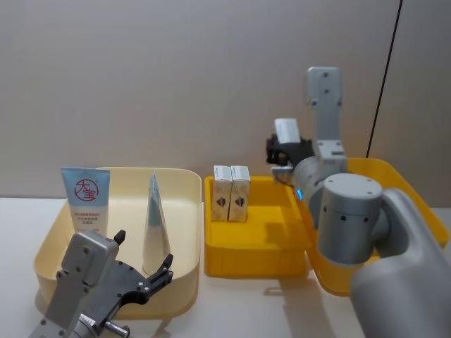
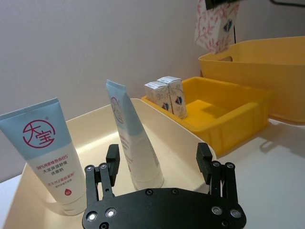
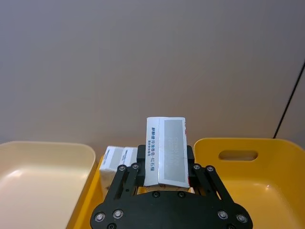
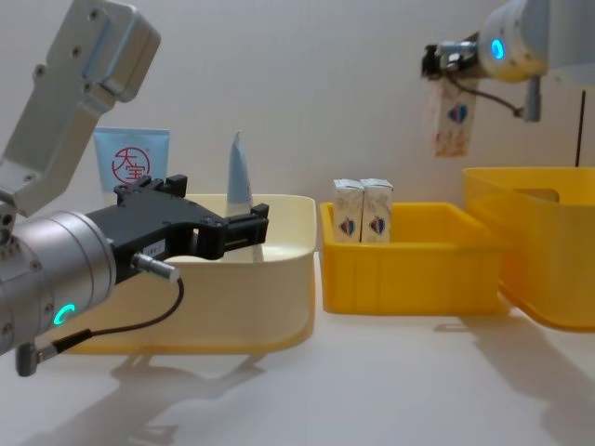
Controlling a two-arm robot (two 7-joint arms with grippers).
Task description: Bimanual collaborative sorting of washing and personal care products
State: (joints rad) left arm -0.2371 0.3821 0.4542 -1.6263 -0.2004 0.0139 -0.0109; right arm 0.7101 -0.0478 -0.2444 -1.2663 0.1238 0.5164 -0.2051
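1. Two cream cartons stand side by side at the back of the small yellow bin, centre of the head view. Two squeeze tubes stand upright in the cream bin, lower left: the logo tube and an edge-on one. The tubes look sorted.
2. Right gripper is clamped on a third carton, airborne and not yet placed. That's likely the job in hand.
3. Left gripper hovers at the cream bin's near rim, jaws spread, holding nothing.
4. Chest view has the carried carton hanging high, upper right, above where the small bin meets the large yellow bin. The head view shows it raised too, but the arm there covers much of the large bin, so I can't tell what's in it.
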